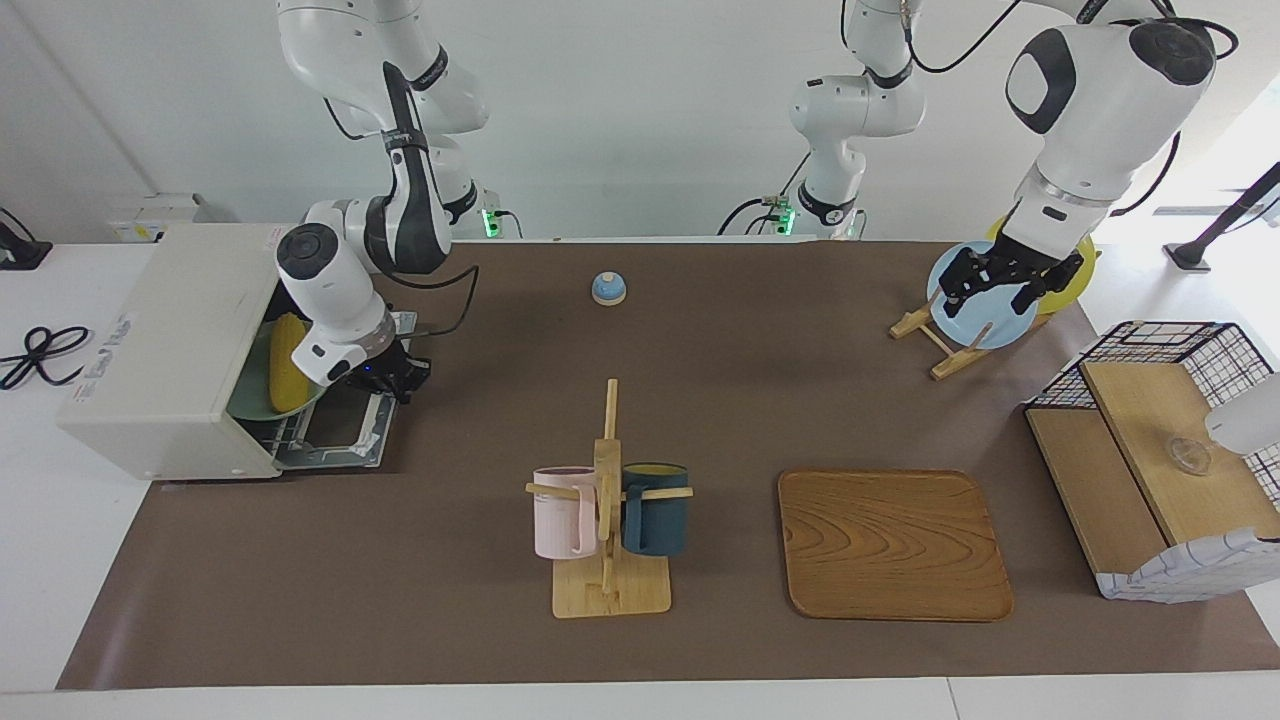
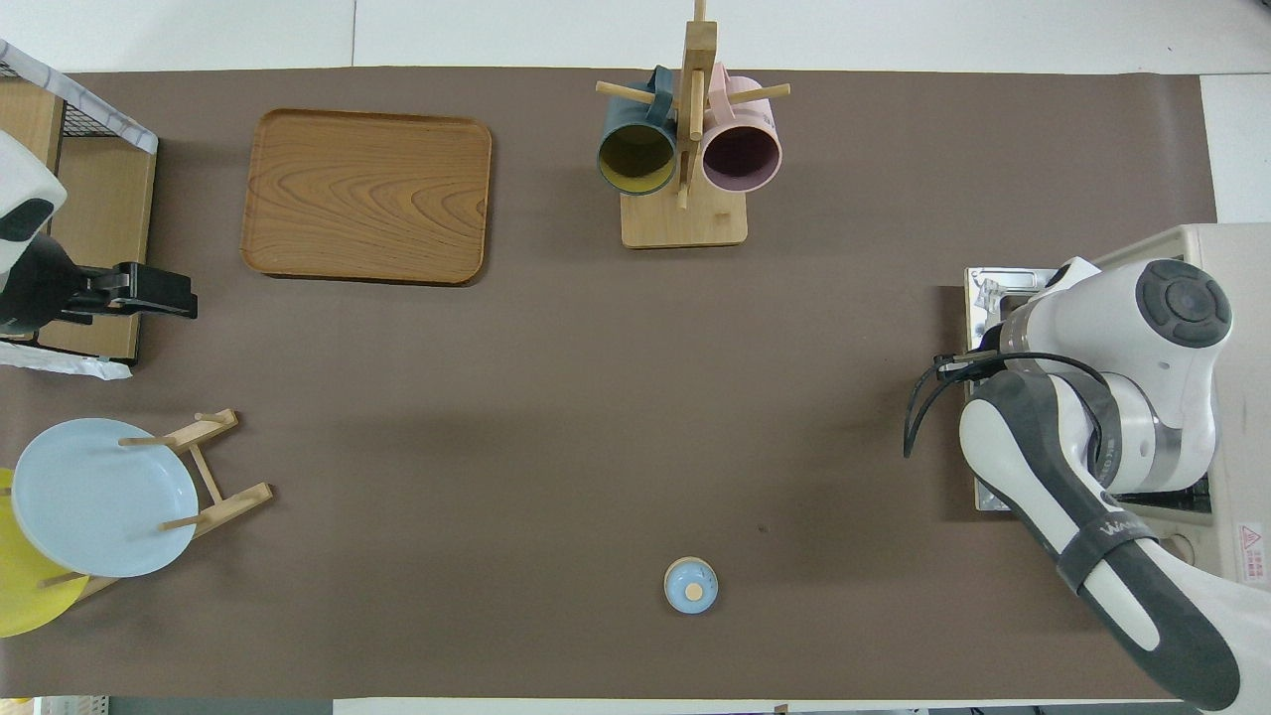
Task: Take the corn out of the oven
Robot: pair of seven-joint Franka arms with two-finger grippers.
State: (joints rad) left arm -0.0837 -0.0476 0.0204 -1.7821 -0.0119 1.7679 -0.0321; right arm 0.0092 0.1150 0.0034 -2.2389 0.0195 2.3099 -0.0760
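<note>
Corn (image 1: 288,362) lies on a green plate (image 1: 250,400) inside the oven (image 1: 165,350), whose door (image 1: 335,440) hangs down. Just beside it, over that door, the right gripper (image 1: 395,378) is clamped tight, seemingly on the door's handle. The left gripper (image 1: 1005,283) waits wide near the blue plate (image 1: 975,320).

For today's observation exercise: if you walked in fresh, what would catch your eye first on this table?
Probably the bright yellow corn, lying on a green plate inside the open off-white oven at the right arm's end of the table. The right gripper is shut at the lowered oven door. At the other end the left gripper hangs open near a light blue plate on its wooden stand.
</note>
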